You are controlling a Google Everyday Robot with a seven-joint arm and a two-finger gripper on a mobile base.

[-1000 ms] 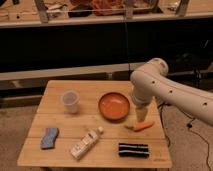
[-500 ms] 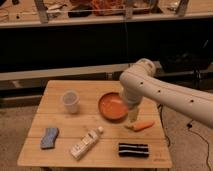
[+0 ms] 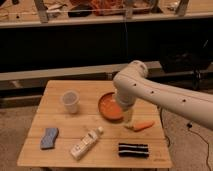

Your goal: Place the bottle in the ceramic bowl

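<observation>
The white arm (image 3: 165, 97) has swung left since a second ago. Its rounded elbow, which was a little farther right, now sits above the back right part of the tabletop. The gripper (image 3: 128, 118) has come across with it. It was hanging over the carrot; now it hangs at the right rim of the ceramic bowl (image 3: 106, 106), its fingers spread apart with nothing between them.

Nothing on the table has shifted. The bottle (image 3: 86, 144) still lies on its side near the front edge, cap end pointing up toward the bowl. It is well apart from the gripper and outside the bowl. It's a slim whitish plastic cylinder with a white cap and a pale label.

The bowl is round and shallow with a smooth orange-brown glaze, and the arm hides part of its right side. To its left stands a translucent plastic cup (image 3: 70, 101), upright and tapered. The carrot (image 3: 141, 125) is a short orange taper lying just right of the gripper. At front left there's a blue sponge (image 3: 49, 138), soft-looking with wavy edges. A flat black striped block (image 3: 133, 149) sits at front right. All of it rests on a pale wooden table (image 3: 95, 89) with a slatted top.
</observation>
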